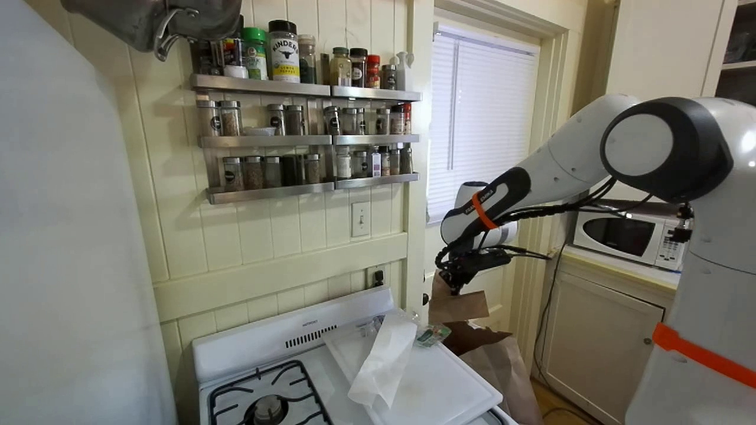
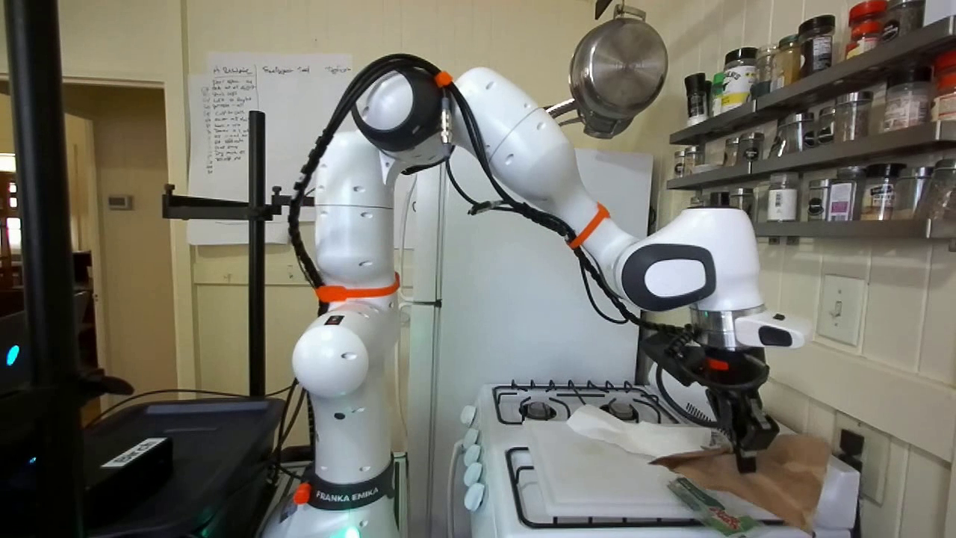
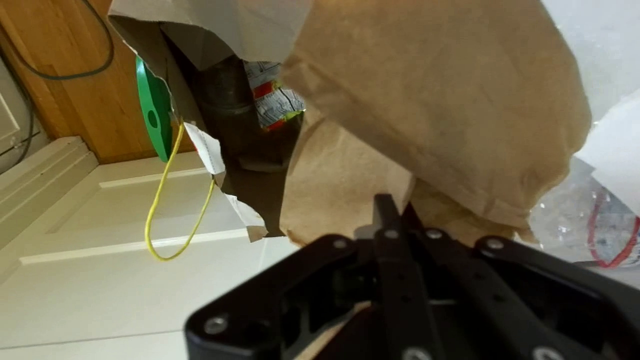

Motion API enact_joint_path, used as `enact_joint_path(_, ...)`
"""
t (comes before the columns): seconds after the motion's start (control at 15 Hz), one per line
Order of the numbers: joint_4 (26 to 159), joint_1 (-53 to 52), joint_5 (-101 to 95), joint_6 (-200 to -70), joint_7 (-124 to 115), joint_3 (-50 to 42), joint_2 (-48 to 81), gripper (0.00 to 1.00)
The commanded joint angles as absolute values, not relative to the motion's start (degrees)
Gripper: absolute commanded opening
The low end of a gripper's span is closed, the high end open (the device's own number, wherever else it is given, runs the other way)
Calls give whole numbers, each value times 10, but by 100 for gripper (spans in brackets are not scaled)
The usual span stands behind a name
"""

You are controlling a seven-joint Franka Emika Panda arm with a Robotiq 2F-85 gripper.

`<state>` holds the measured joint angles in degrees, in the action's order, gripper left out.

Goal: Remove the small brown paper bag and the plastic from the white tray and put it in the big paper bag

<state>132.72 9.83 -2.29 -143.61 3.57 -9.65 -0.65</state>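
Note:
My gripper point(image 1: 453, 289) is shut on the small brown paper bag point(image 1: 459, 308). The bag hangs from the fingertips point(image 3: 397, 205), and in the wrist view its tan sheet point(image 3: 440, 95) partly covers the opening of the big paper bag point(image 3: 270, 27). In an exterior view the big paper bag point(image 1: 502, 375) stands open beside the stove, below the gripper. The white tray point(image 1: 443, 386) lies on the stove. Plastic with a green and red label point(image 1: 433, 335) lies at the tray's edge. In an exterior view the gripper point(image 2: 747, 459), small bag point(image 2: 795, 471) and plastic point(image 2: 713, 508) also show.
A white paper sheet point(image 1: 384, 360) lies on the tray. Clear plastic with a red band point(image 3: 612, 230) shows in the wrist view. The stove back panel point(image 1: 295, 333) and spice shelves point(image 1: 266, 139) line the wall. A door point(image 3: 125, 280) is near the big bag.

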Motion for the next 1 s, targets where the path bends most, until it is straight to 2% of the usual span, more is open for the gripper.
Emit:
enact_joint_path(0.0,1283,106,-5,-1446,85,-104,57,0)
enact_joint_path(0.93,1156,174,32,-1428,272,-93,172,0)
